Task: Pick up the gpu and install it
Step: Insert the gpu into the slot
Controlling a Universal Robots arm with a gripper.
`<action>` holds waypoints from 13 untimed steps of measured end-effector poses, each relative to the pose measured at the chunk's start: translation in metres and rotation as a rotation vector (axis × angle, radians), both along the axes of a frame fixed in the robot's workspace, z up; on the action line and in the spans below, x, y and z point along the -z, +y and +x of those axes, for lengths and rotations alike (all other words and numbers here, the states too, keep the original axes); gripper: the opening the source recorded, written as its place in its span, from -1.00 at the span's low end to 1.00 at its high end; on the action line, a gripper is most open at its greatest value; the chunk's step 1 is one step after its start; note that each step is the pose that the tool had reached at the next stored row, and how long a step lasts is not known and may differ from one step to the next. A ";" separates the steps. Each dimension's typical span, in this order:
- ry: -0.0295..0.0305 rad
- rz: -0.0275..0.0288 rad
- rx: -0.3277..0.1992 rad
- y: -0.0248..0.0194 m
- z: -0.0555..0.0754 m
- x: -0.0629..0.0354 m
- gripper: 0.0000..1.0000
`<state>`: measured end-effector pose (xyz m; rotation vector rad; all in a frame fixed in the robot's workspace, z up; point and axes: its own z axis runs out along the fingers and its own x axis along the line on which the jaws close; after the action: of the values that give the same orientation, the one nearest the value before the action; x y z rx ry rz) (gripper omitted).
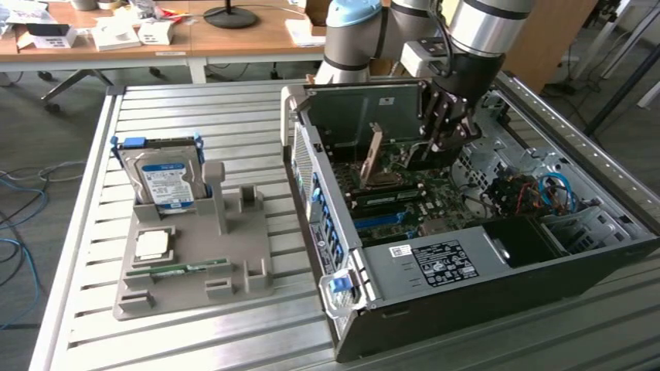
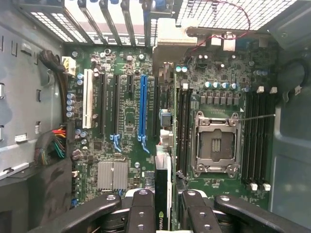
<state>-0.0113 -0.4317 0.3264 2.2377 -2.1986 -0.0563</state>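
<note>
- Right, the exterior view first: the arm reaches down into the open black sheet-metal computer case (image 1: 495, 294), which lies on a ribbed aluminium table (image 1: 154, 116).
- Inside the case I see the gpu (image 1: 375, 151) as a thin flat card with a tan-brown metal end bracket. It stands on edge, slightly tilted, over the green motherboard (image 1: 413, 197).
- The gripper (image 1: 449, 143) is at the card's end toward the exterior view's right.
- Well apart, toward the exterior view's left, a moulded grey plastic holder (image 1: 196, 255) carries a silver hard drive (image 1: 165, 179) with a blue label, standing upright. A narrow green memory stick (image 1: 191, 268) lies flat in the same holder.
- Now the wrist view: the gpu (image 2: 163, 182) shows edge-on as a dark narrow strip with a small green logo. It runs between the long blue slot (image 2: 142, 104) and the black memory slots (image 2: 185, 131) next to the square metal processor socket (image 2: 216, 145).
- The gripper (image 2: 166, 196) has chunky black jointed fingers (image 2: 142, 208), one on each side of the card. The pincer is clamped on the gpu, with only the card's thickness between the pads.
- I cannot tell whether the card's lower edge sits in a slot.
</note>
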 end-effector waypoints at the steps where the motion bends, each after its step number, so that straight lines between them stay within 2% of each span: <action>1: 0.0000 0.0000 0.000 0.0000 0.000 0.0000 -0.48; 6: -0.0002 0.0004 0.000 -0.0014 -0.001 0.0002 -0.48; 13: -0.0006 0.0002 0.000 -0.0096 -0.004 0.0001 -0.48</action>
<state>-0.0150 -0.4413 0.3263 2.2380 -2.1991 -0.0559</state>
